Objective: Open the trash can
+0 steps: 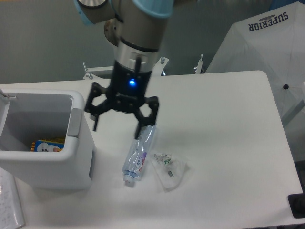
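I see the claw (117,125) spread open and empty, the already open trash can (45,143) just to its left and a crushed bottle (139,155) under its right finger; I judge a careless descent could trap the bottle or knock the bin's grey tab (76,123).

table: white top (224,143) with rounded corners, filling most of the view; matte, evenly lit, soft shadows
wall: plain grey surface (43,43) behind the table's far edge
far edge: metal clamps or brackets (89,72) stand along it, near the middle
right side: white fabric umbrella or canopy (267,47) with dark ribs, printed "SUPERIOR" in black
near right corner: small dark object (297,206) at the table's edge, cut off by the frame
light: even, diffuse; no window in view
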Controlling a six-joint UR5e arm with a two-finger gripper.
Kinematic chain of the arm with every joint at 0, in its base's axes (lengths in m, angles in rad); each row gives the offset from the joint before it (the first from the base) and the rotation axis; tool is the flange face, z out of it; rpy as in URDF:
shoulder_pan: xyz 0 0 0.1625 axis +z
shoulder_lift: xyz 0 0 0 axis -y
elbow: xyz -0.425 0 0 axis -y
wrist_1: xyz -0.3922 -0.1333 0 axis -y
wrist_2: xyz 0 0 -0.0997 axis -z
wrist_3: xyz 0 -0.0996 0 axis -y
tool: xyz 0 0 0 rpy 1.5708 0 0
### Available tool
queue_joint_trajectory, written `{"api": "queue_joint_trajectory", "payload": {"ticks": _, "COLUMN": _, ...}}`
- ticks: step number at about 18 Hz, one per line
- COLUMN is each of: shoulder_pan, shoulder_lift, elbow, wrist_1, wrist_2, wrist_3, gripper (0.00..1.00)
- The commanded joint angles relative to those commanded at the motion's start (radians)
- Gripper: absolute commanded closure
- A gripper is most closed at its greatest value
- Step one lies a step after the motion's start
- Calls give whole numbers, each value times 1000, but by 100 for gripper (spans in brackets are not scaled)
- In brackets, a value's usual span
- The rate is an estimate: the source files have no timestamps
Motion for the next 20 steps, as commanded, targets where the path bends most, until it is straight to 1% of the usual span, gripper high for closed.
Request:
{"api": "queue_joint_trajectory", "payload": {"ticks": 3, "shoulder_pan": 55, "shoulder_lift": -25, "elbow": -11, "wrist_1": 25, "wrist_2": 2, "wrist_3": 121, "gripper": 0}}
{"api": "queue_joint_trajectory", "payload": {"ticks": 4, "shoulder_pan": 75, "shoulder_lift": -44, "elbow": -14, "wrist_1": 25, "wrist_2": 5, "wrist_3": 170, "gripper": 0}}
{"api": "queue_joint_trajectory", "payload": {"ticks": 5, "shoulder_pan": 92, "shoulder_lift": -61, "elbow": -15, "wrist_1": 25, "wrist_2": 27, "wrist_3": 228, "gripper": 0}}
{"api": "queue_joint_trajectory", "payload": {"ticks": 8, "shoulder_pan": 137, "shoulder_lift": -90, "elbow": -26, "wrist_1": 28, "wrist_2": 149, "wrist_3": 374, "gripper": 0}}
{"api": "queue_joint_trajectory", "payload": {"ticks": 11, "shoulder_pan": 158, "shoulder_lift": -132, "elbow": -25, "wrist_1": 29, "wrist_2": 190, "wrist_3": 462, "gripper": 0}}
{"api": "queue_joint_trajectory", "payload": {"ticks": 14, "shoulder_pan": 178, "shoulder_lift": -149, "elbow": -34, "wrist_1": 34, "wrist_2": 244, "wrist_3": 523, "gripper": 0}}
{"api": "queue_joint_trajectory", "payload": {"ticks": 15, "shoulder_pan": 183, "shoulder_lift": -153, "elbow": -44, "wrist_1": 37, "wrist_2": 259, "wrist_3": 569, "gripper": 0}}
{"api": "queue_joint_trajectory", "payload": {"ticks": 18, "shoulder_pan": 189, "shoulder_lift": -176, "elbow": -43, "wrist_1": 38, "wrist_2": 293, "wrist_3": 730, "gripper": 0}}
{"api": "queue_joint_trajectory", "payload": {"ticks": 20, "shoulder_pan": 196, "shoulder_lift": -187, "elbow": -40, "wrist_1": 37, "wrist_2": 311, "wrist_3": 776, "gripper": 0}}
